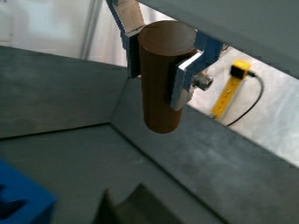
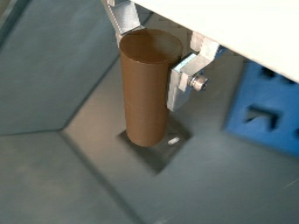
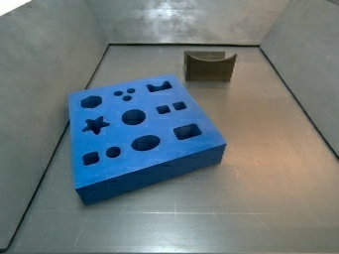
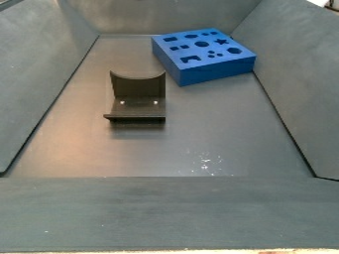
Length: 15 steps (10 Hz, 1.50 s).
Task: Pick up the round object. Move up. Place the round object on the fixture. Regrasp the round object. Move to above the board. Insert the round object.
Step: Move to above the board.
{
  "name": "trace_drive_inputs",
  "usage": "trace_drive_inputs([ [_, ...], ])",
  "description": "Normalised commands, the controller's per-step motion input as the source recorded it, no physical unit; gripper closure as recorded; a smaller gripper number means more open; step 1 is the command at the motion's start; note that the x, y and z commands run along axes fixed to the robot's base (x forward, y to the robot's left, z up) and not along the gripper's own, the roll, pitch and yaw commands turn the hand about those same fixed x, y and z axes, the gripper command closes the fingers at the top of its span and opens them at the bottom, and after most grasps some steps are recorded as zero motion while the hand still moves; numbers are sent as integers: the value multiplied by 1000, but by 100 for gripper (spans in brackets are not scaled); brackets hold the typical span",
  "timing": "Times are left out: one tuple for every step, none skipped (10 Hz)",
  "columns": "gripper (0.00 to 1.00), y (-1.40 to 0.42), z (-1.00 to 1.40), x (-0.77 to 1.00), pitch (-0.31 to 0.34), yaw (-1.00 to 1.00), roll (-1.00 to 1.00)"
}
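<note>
Your hand point(image 1: 163, 70) grips the short brown-orange wooden cylinder peg point(image 2: 147, 87) near its upper end; it looks light, stiff and smooth, so hold firmly.

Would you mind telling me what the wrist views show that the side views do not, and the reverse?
Only the wrist views show the gripper, above the floor, shut on the round object, a brown cylinder held tilted between the silver fingers; it appears in both wrist views.

Only the side views show the fixture whole and bare, and the full board with its cutouts.

Both share the grey floor, and blue board edges appear in both wrist views. The side views show neither gripper nor round object.
</note>
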Motion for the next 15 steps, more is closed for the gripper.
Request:
trace_drive_inputs([
  [100, -1000, -398, -586, -123, -53, -1000],
  [100, -1000, -397, -604, -130, -51, -1000],
  [100, -1000, -396, -618, -137, -52, -1000],
  [100, -1000, -394, -630, -139, -44, -1000],
  [100, -989, -388, -668, -154, -46, -1000],
  [100, -767, -295, -537, -161, -47, -1000],
  [100, -369, -133, -299, -163, -46, -1000],
  [100, -196, -71, -191, -158, -49, -1000],
  [100, -81, -34, -125, -152, -49, -1000],
  [100, -46, -19, -101, -154, -51, -1000],
  [100, -4, -4, -81, -157, -50, -1000],
  [100, 11, -1, -67, -166, -47, -1000],
  [100, 27, 8, -58, -171, -37, -1000],
  [100, 29, 7, -53, -138, -21, -793],
  [100, 30, 9, -51, -100, -12, -531],
])
